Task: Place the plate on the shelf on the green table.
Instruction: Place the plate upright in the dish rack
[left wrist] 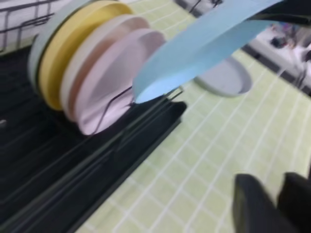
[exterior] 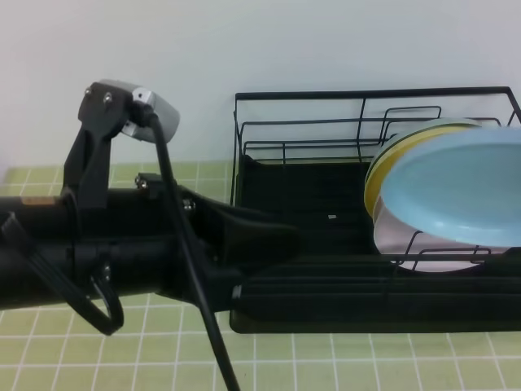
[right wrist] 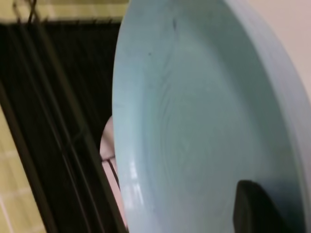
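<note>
The light blue plate hangs tilted over the right end of the black wire shelf, just in front of the plates standing in it. In the right wrist view the plate fills the middle and right of the frame. My right gripper is shut on its rim, with one dark finger lying on its face and the other hidden behind. In the left wrist view the plate's edge crosses the top. My left gripper hovers nearly shut over the green table, holding nothing.
A yellow plate and a pale pink plate stand upright in the shelf's dividers. A grey plate lies flat on the tiles beyond the rack. My bulky left arm and its cable stretch across the shelf's front left.
</note>
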### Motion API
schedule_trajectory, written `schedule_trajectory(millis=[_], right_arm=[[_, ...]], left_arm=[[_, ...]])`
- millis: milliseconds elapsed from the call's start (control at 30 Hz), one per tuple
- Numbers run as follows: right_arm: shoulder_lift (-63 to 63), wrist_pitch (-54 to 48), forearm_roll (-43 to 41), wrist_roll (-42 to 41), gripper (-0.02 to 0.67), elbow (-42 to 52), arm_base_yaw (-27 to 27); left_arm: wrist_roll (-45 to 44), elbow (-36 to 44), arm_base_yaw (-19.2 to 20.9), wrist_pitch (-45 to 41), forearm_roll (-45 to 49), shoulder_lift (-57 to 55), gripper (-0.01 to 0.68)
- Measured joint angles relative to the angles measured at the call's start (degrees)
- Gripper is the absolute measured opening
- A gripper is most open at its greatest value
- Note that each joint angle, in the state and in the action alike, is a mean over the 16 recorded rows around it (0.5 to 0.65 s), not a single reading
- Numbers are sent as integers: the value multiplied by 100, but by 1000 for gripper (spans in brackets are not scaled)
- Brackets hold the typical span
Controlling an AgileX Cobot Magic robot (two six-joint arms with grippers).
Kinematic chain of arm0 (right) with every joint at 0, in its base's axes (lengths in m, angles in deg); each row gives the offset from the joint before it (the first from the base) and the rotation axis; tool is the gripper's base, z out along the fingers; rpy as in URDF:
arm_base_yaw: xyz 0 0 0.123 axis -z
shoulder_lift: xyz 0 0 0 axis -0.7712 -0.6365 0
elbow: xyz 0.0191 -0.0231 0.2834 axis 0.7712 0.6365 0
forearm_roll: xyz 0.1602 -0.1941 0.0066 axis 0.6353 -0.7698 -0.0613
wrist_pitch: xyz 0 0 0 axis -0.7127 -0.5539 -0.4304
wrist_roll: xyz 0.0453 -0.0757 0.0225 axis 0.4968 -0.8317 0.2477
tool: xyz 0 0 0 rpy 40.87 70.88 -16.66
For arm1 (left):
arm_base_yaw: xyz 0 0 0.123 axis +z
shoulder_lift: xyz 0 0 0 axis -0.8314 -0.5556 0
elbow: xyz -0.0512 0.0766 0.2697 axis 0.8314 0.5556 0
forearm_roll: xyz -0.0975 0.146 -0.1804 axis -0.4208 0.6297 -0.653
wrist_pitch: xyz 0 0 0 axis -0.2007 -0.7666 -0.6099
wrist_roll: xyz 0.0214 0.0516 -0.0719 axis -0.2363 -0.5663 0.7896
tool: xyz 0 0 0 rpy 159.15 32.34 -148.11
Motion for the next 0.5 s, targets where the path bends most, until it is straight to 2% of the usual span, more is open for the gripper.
schedule_trajectory(millis=[233, 333, 500], right_arm=[[-406, 350, -202, -1092, -3, -39, 0], [-580, 455, -153, -1300, -3, -39, 0], [-795, 562, -68, -1458, -3, -39, 0]], left_arm=[[-7, 0, 0, 47, 354, 2, 29], [-4, 0, 0, 59, 475, 2, 2], [-2, 0, 0, 69, 610, 2, 0]])
